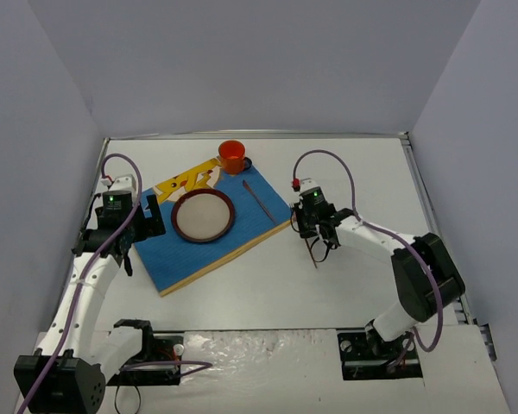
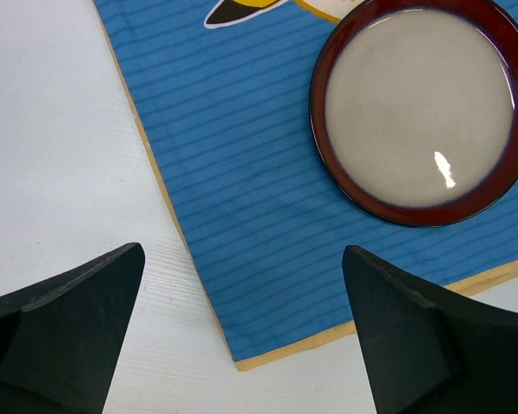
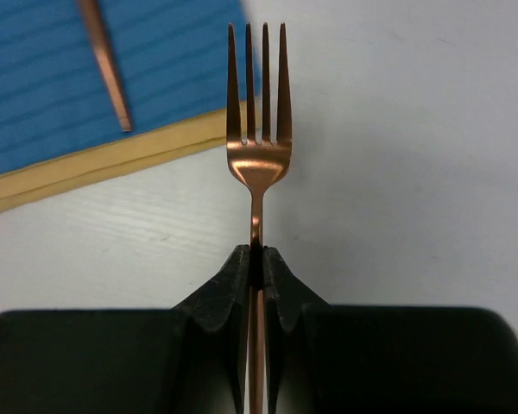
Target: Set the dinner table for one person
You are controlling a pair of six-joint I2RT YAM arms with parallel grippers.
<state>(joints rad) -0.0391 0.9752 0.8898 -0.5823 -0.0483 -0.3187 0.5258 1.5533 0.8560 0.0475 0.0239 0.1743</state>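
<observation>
Copper fork (image 3: pixel 257 159) sits pinched in the right gripper (image 3: pixel 255 255), tines over the dinner table (image 3: pixel 397 190) just off the placemat (image 3: pixel 52 86). Left gripper (image 2: pixel 243 250) gapes wide.

I see left arm (image 1: pixel 86 289) and right arm (image 1: pixel 371 237): white links, black joints, black bases at near edge. Purple cable (image 1: pixel 326 153) loops along each. Green light (image 1: pixel 110 200) on each black wrist block, red tab (image 1: pixel 295 183) beside. Fingers (image 2: pixel 65 319) matte black, wedge-shaped.
</observation>
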